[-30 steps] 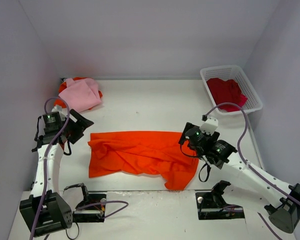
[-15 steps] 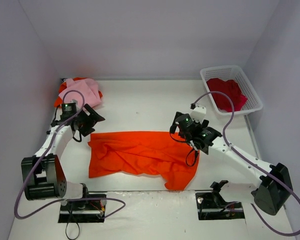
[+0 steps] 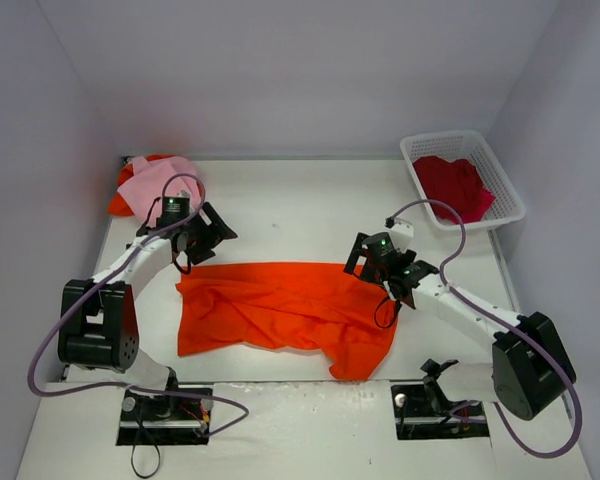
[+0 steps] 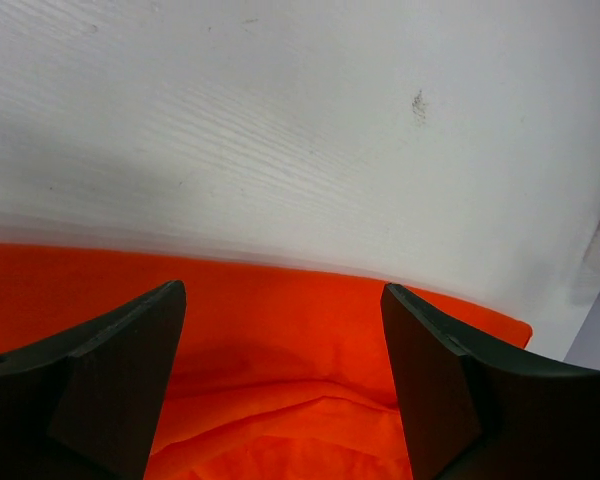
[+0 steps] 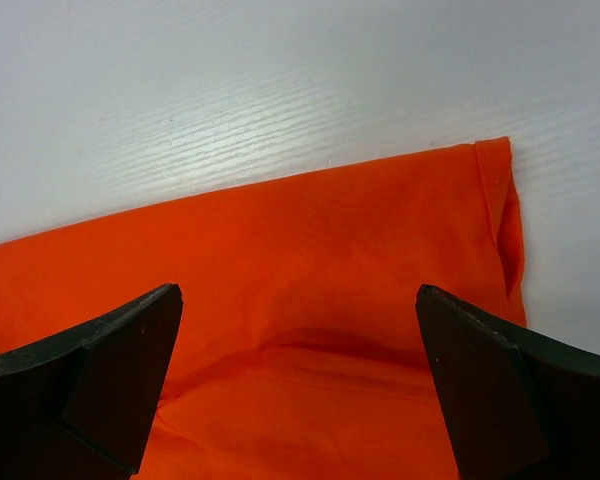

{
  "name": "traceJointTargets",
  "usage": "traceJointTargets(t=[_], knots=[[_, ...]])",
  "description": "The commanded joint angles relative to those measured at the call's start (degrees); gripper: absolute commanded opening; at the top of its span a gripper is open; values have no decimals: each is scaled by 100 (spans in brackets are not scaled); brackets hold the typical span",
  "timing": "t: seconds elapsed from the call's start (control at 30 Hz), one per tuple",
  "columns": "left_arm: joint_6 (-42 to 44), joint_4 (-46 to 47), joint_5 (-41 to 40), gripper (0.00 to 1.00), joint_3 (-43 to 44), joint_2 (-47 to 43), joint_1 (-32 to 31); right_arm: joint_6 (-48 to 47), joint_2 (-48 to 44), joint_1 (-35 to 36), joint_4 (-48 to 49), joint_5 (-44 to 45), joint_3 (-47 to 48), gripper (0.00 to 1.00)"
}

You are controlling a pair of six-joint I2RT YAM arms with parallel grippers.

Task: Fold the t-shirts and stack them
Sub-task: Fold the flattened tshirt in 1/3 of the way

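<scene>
Top external view: the orange t-shirt lies crumpled mid-worktop, the left hand and right hand both wide and empty at its far corners; folding seems about to begin, each needing to pinch its corner

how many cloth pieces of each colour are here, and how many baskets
bright orange cloth: 2, the spread t-shirt and a crumpled piece under the pink one
pale pink cloth t-shirt: 1
white plastic lattice basket: 1
crimson red cloth t-shirt, lying in that basket: 1
total: 5
</scene>
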Motion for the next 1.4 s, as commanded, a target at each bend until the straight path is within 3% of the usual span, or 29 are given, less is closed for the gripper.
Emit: traceJointTargets(t=[0.0, 0.57, 1.37], knots=[[-29, 331, -171, 74, 55, -109, 11, 137, 84, 11, 595, -223, -52, 100], [-152, 691, -13, 74, -270, 383, 2, 322, 224, 29, 964, -311, -571, 100], [-126, 841, -66, 74, -235, 1007, 2, 472, 708, 29, 1131, -197, -615, 100]])
